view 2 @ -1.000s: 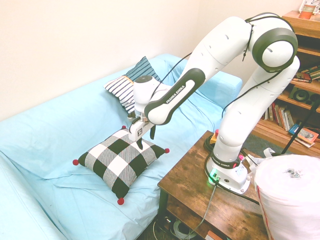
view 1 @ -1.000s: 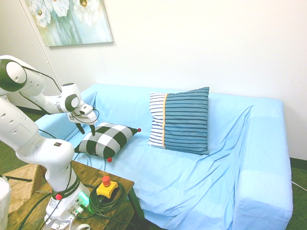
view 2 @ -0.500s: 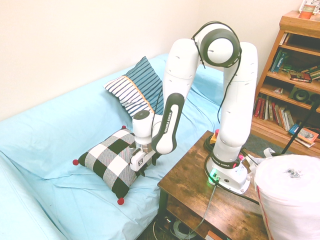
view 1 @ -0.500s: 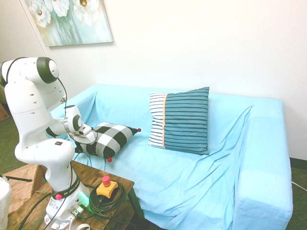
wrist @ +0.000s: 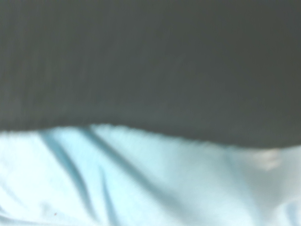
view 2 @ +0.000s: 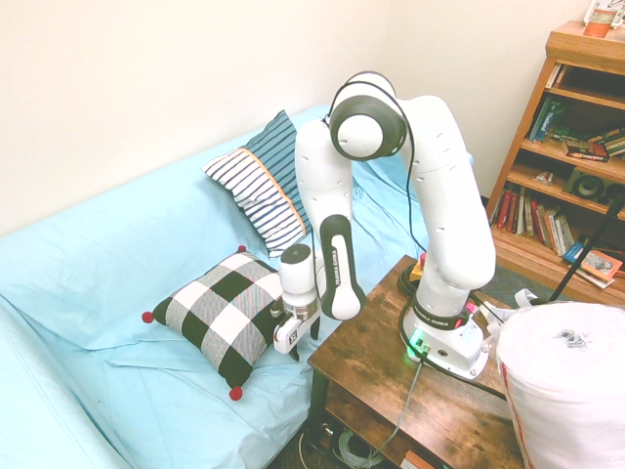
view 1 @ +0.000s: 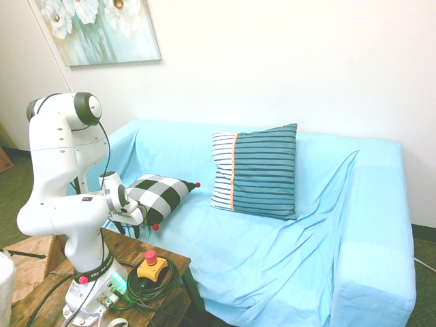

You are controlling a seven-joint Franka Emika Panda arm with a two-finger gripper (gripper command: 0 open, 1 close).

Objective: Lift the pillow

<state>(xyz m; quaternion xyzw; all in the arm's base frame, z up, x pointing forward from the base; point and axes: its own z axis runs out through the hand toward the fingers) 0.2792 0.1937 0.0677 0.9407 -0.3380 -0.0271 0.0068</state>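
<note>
In the second exterior view, start at left: find the checked pillow (view 2: 223,318) flat on the blue sofa (view 2: 88,254), with red pom-poms at its corners. Locate the gripper (view 2: 305,344) by the pillow's table-side edge, fingers apart (cannot confirm contact). Note bare cover between checked pillow and striped pillow (view 2: 264,181), and little room before the wooden table (view 2: 391,381). Read "FRANKA EMIKA" on the arm (view 2: 337,254). Continue right to the bookshelf (view 2: 562,147). Consult first exterior view for the flower painting (view 1: 102,30); wrist view for a dark edge against blue cloth.
</note>
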